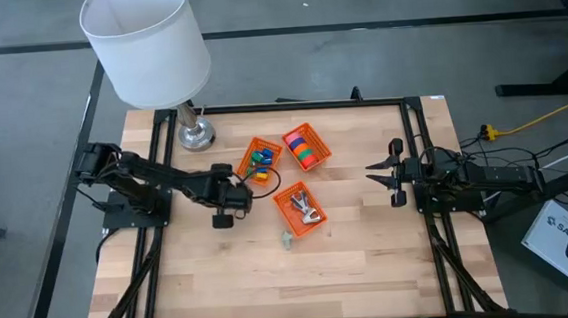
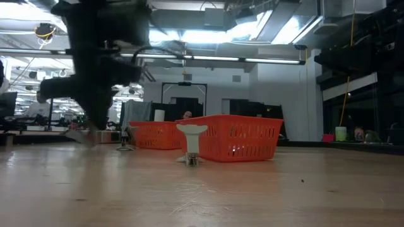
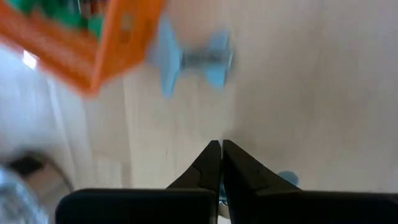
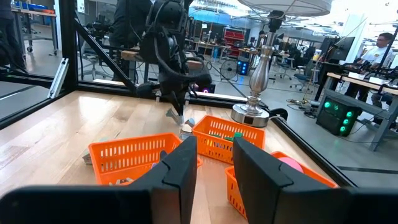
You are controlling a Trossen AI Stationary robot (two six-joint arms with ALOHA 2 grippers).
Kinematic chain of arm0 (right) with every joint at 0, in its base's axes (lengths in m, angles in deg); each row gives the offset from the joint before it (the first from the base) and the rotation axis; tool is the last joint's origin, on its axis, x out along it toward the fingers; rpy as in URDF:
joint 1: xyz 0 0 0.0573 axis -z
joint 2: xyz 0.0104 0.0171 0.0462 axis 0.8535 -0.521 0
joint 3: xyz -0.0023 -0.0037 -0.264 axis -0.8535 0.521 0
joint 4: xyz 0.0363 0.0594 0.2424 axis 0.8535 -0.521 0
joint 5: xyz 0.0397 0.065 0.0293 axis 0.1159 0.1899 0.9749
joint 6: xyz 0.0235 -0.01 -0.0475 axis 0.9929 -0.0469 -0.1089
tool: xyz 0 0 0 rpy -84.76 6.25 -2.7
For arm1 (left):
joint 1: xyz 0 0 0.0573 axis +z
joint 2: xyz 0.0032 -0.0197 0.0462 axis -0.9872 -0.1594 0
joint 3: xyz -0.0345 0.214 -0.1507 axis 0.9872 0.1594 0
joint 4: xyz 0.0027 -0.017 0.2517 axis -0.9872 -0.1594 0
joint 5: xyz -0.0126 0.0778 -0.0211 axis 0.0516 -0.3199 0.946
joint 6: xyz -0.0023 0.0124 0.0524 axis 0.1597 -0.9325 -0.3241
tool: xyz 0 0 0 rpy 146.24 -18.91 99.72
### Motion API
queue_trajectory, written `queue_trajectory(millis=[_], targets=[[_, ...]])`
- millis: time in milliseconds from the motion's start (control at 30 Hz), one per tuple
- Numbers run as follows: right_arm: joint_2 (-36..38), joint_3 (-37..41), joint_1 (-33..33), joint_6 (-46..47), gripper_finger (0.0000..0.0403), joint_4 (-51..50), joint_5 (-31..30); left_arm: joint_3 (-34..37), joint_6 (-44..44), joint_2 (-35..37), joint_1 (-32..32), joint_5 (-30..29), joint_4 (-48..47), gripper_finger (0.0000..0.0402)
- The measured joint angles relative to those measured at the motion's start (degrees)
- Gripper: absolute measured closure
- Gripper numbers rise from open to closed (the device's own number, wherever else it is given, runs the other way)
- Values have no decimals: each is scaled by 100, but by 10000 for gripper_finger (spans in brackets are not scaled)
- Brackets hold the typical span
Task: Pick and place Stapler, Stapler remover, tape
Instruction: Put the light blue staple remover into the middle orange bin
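wooden table (image 1: 372, 263), three orange baskets (image 1: 301, 208), two hands (image 1: 230, 211)

I see a pale wood-plank table (image 1: 369, 233) with a smooth matt finish, orange perforated plastic baskets (image 1: 300, 209), and a shiny metal lamp base (image 1: 196, 135).

Three orange baskets (image 1: 301, 211) on pale striped wood table (image 1: 372, 263) — tape (image 1: 303, 148) pink, orange, green — white lampshade (image 1: 145, 38).

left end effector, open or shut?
Shut. The left wrist view shows the left end effector with its two dark fingers pressed together at the tips, a stapler remover partly visible between them, above the bare table.
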Motion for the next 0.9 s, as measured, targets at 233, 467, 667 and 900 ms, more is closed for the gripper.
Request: queue_trajectory(millis=[233,467,667,900], targets=[[0,0,0,0,295,0,0,-366,-590,-4,45,370,730,399],[0,0,-2,0,295,0,0,-747,-1186,-4,45,723,1407,399],[0,0,0,0,295,-1,2,-885,-1719,-4,146,903,2058,399],[0,0,-1,0,295,0,0,-886,-2090,-4,379,1173,2713,399]])
